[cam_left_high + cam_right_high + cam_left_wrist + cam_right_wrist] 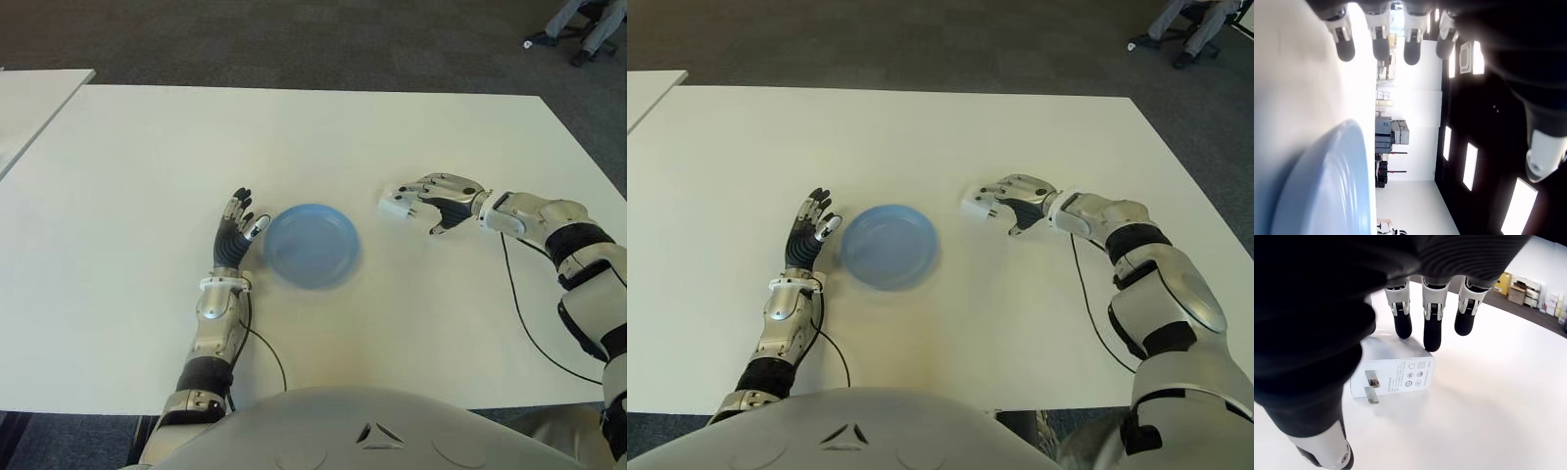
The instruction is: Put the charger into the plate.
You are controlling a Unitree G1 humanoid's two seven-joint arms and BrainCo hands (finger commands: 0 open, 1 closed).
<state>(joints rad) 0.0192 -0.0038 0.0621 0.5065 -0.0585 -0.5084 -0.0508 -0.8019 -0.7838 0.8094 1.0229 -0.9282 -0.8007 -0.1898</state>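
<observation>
A white charger [397, 206] lies on the white table [294, 137], to the right of the empty blue plate [312, 245]. My right hand [431, 204] is just to the right of it. In the right wrist view, the fingertips [1432, 338] touch the charger's [1396, 369] far top edge while the thumb [1322, 450] stays apart from it on the side of its metal prongs. The charger still rests on the table and the hand is not closed around it. My left hand [235, 230] shows flat with fingers spread just left of the plate [1327, 186].
A second white table corner [39, 93] shows at the far left. Dark carpet surrounds the table, and a chair base with a person's legs [588, 29] is at the far right. A black cable [529, 333] trails from my right arm.
</observation>
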